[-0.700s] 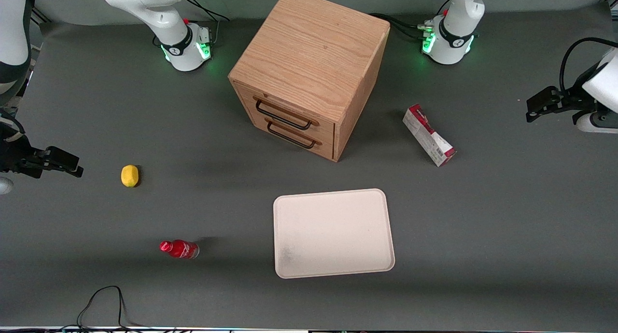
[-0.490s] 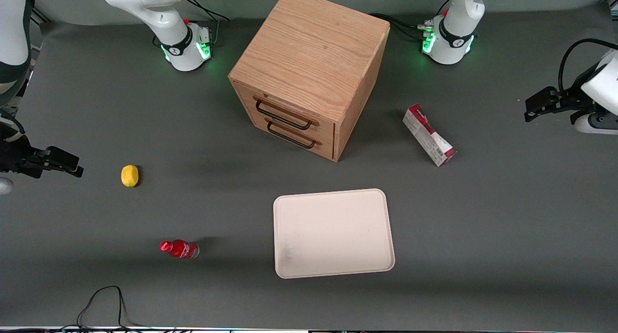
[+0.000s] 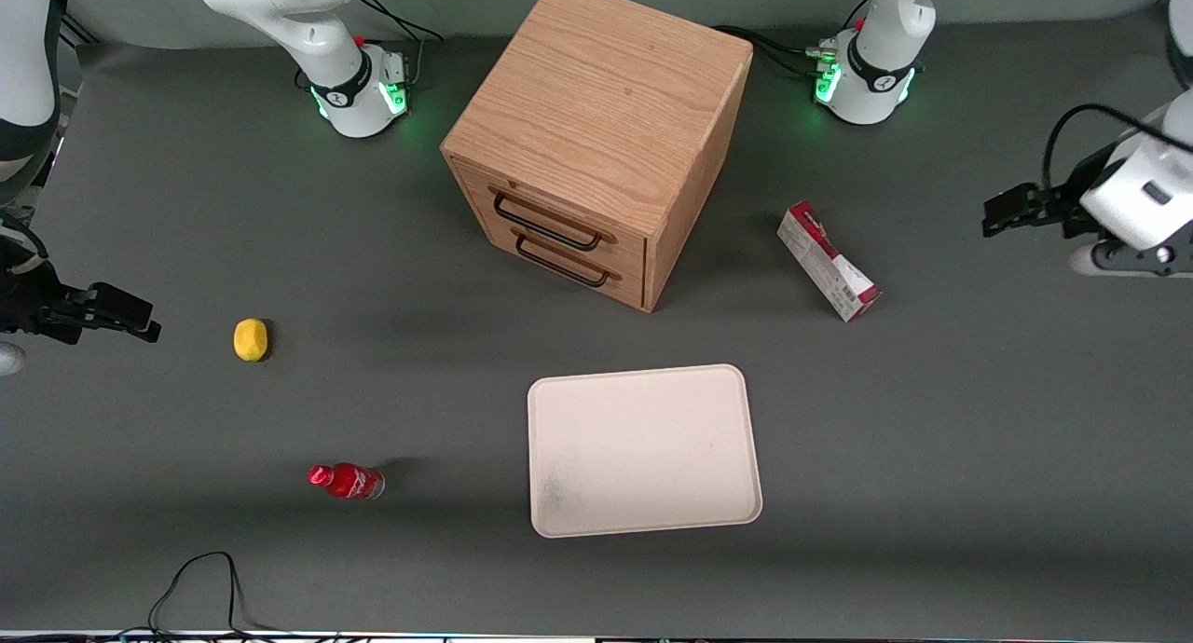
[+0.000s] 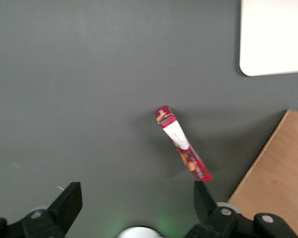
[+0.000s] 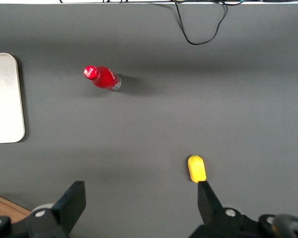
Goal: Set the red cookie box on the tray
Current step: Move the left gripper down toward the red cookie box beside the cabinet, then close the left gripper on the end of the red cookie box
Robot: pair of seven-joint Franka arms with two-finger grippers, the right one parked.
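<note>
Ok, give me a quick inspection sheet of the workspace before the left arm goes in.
Surface: dark grey table.
Job's things: red cookie box on the table beside the wooden drawer cabinet; cream tray nearer the front camera, nothing on it.
Clutter: lemon and small red bottle toward the parked arm's end.
Grippers: left gripper open, above the table toward the working arm's end, apart from the box.
Cables: black cable at the table edge.
Surroundings: nothing seen.

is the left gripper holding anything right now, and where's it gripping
Nothing is held. The left gripper is open above the table, apart from the red cookie box, which lies on the table beside the cabinet.
</note>
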